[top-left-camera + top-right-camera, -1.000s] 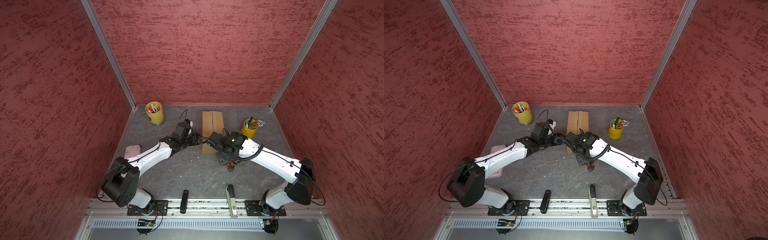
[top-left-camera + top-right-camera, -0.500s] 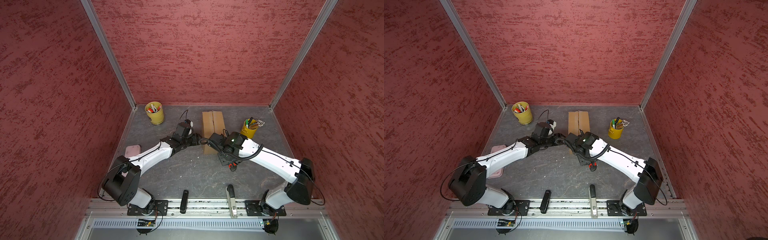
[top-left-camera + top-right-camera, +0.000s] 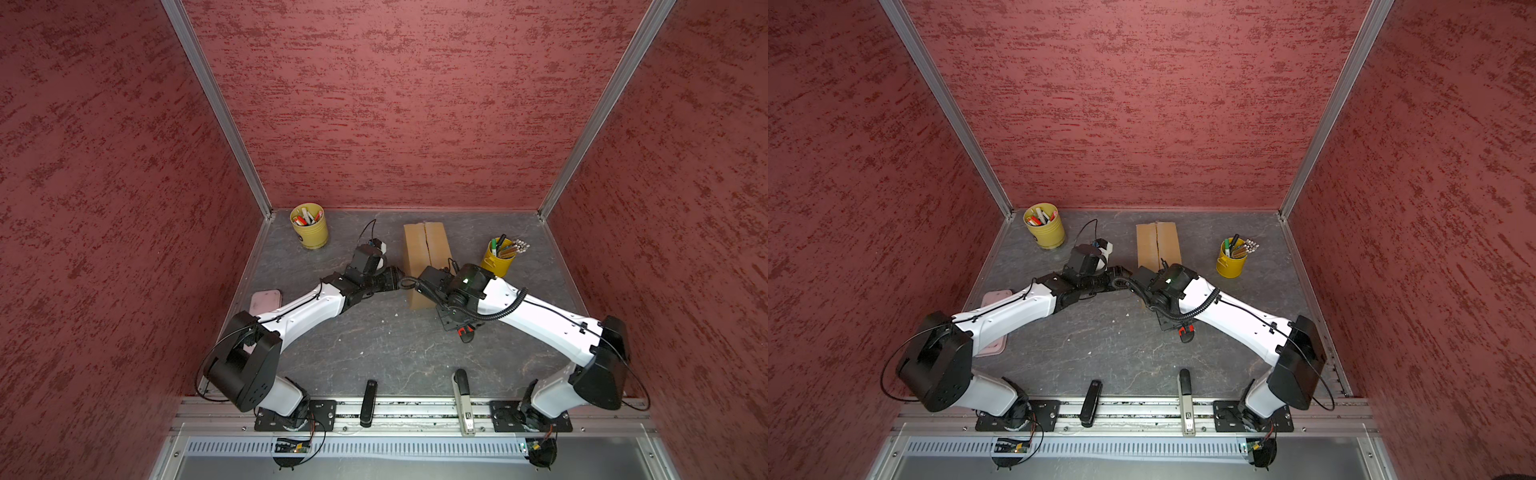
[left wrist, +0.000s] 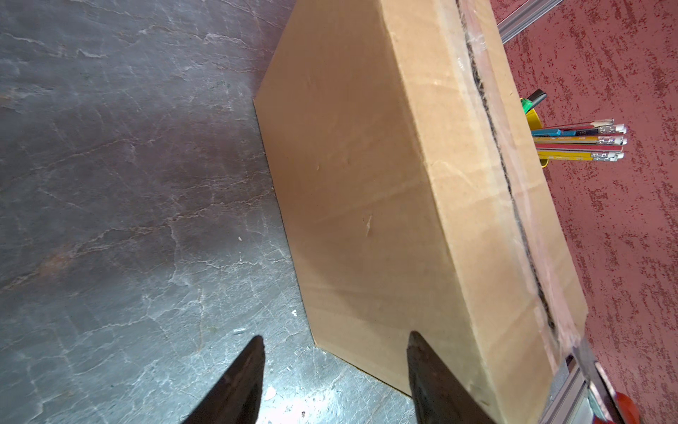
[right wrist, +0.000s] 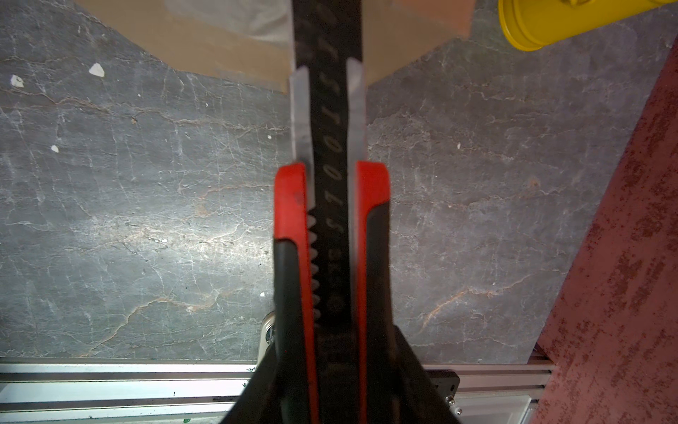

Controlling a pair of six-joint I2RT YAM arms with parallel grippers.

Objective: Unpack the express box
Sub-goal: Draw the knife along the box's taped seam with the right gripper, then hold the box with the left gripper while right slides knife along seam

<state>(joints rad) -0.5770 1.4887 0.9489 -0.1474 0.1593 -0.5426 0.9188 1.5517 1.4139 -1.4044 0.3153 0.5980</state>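
Seemingly touching express box (image 4: pixel 367 183), left fingers (image 4: pixel 238 378) gape; right fingers (image 5: pixel 260 392) clamp knife (image 5: pixel 332 220).

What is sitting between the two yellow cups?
The express box, closer to the cup of pencils than the cup of markers. The left gripper is beside it too. Both top views show this.

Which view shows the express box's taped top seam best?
The left wrist view: the seam runs close-up along the top of the express box. Both top views show only its far stretch, small, the rest under the right arm. The right wrist view shows only a taped box end behind the utility knife.
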